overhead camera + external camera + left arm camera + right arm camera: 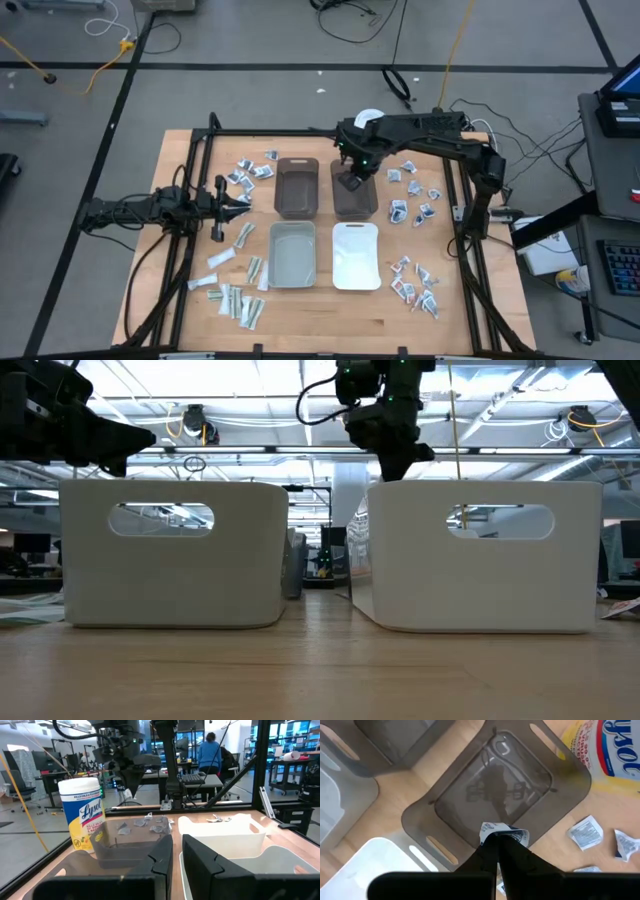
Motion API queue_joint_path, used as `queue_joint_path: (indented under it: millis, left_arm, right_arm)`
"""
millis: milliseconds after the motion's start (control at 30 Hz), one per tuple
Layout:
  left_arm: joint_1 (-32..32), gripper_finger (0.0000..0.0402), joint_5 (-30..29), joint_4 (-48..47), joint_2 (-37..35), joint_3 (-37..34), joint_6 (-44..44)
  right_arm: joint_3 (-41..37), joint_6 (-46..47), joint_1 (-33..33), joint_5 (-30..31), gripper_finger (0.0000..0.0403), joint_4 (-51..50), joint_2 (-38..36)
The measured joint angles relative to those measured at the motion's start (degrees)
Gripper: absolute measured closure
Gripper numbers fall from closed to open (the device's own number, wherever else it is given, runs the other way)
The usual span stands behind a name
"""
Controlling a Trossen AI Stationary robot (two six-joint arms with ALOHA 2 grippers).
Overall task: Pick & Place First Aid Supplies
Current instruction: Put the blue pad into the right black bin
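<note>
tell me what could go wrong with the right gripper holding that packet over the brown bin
1. The right gripper pinches only an edge of the small white printed packet, so it may slip out early.
2. It hangs near the rim of the translucent brown rectangular bin, so a release here might drop the packet onto the wooden table.
3. The left gripper waits beside the bins and could crowd a later move.

bright, even overhead light (ceiling strips glare in the low view), soft shadows.

Wooden table [150, 200] with four bins [296, 187], scattered packets [415, 283], tub [368, 116]
</note>
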Motion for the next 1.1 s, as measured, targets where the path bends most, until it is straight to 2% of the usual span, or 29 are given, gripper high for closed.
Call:
queue_joint_path:
  millis: [267,1100]
  left_arm:
    - [0.0,0.0355,0.0,0.0,0.0,0.0,0.0]
    - [0.0,0.0355,0.0,0.0,0.0,0.0,0.0]
  right_arm:
    - [-1.0,-0.1,0.1,0.2,0.0403,1.1,-0.1]
    - [-24.9,-0.1,1.4,-0.1,0.0403,21.3,-0.1]
